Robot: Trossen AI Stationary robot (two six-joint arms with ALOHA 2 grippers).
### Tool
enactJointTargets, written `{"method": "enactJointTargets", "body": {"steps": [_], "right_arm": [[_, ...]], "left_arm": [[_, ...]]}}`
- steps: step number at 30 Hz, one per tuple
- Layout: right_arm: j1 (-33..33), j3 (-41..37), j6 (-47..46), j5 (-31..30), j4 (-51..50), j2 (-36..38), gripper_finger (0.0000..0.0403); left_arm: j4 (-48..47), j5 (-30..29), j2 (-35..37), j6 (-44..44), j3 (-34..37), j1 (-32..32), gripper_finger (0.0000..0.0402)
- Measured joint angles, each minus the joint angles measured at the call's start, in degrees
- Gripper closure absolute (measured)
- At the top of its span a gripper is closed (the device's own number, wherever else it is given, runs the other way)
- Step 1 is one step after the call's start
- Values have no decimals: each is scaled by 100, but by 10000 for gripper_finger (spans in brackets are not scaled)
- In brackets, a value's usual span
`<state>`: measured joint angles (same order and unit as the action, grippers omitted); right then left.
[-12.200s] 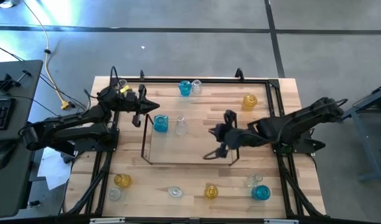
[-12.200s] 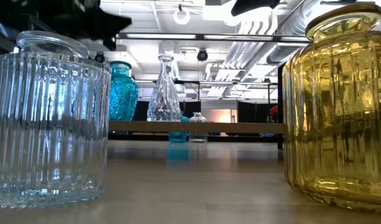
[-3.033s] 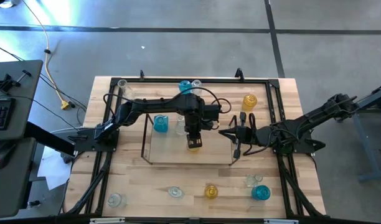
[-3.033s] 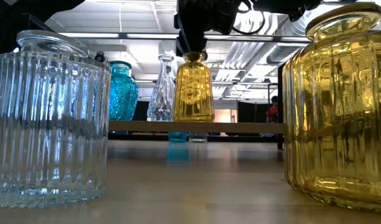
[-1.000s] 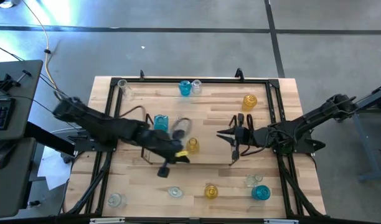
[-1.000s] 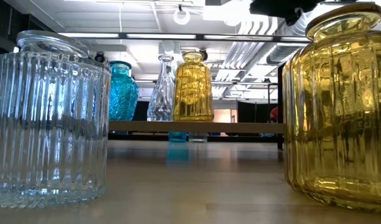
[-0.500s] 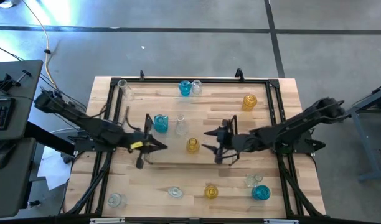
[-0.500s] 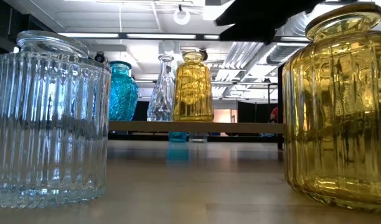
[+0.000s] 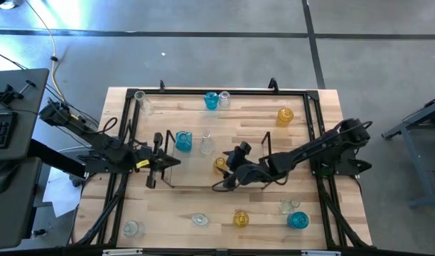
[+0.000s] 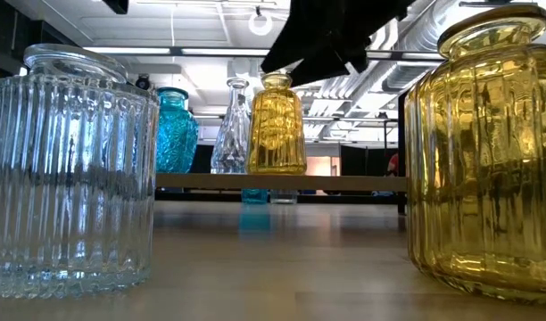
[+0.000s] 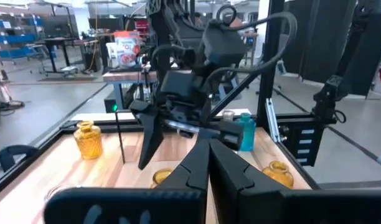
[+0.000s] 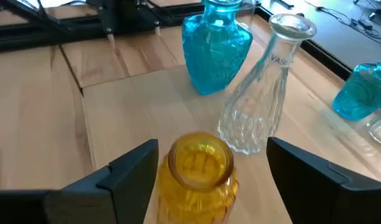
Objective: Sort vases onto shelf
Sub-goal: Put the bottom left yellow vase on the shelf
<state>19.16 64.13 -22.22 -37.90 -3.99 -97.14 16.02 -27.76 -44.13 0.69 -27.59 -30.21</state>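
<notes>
The shelf (image 9: pixel 203 178) stands mid-table with three vases on its wood top: a blue one (image 9: pixel 183 141), a clear one (image 9: pixel 206 144) and a yellow one (image 9: pixel 219 165). My right gripper (image 9: pixel 227 171) reaches in from the table's right, open. In the right wrist view its fingers (image 12: pixel 131 168) stand either side of the yellow vase (image 12: pixel 200 171) with gaps showing, the blue vase (image 12: pixel 216 53) and the clear vase (image 12: pixel 259 106) beyond. My left gripper (image 9: pixel 171 161) is shut and empty at the shelf's left end.
Loose vases stand along the far edge (clear (image 9: pixel 140 99), blue (image 9: pixel 211 100), yellow (image 9: pixel 285 116)). More stand along the near edge (clear (image 9: pixel 131 227), clear (image 9: pixel 199 219), yellow (image 9: pixel 240 218), blue (image 9: pixel 297 220)). A black frame (image 9: pixel 313 128) edges the table.
My left gripper has drawn back from the shelf's front toward the table's left edge, shut and empty. My right gripper has travelled from the shelf's right end toward the left, over the shelf, to the yellow vase, which stays upright where it was.
</notes>
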Motion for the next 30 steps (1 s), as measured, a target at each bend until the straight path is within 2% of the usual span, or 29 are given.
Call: {"method": "enactJointTargets", "body": {"steps": [9,13,22,26,30], "right_arm": [[-133,-16,-283,289,-66,-71,164],[-240,-16,-277,539,-107,-81,195],[-460,-16,46,651,-87,-81,277],[-623,-16,273,672,-100,-79,280],[-800,-16,437,824,-143,-52,265]], "left_arm": [[63,-156,-7,148,67,-185,401],[60,-156,-6,146,67,-191,401],[59,-161,-6,146,67,-189,401],[58,-162,-6,144,67,-189,401],[56,-161,-6,135,67,-189,401]]}}
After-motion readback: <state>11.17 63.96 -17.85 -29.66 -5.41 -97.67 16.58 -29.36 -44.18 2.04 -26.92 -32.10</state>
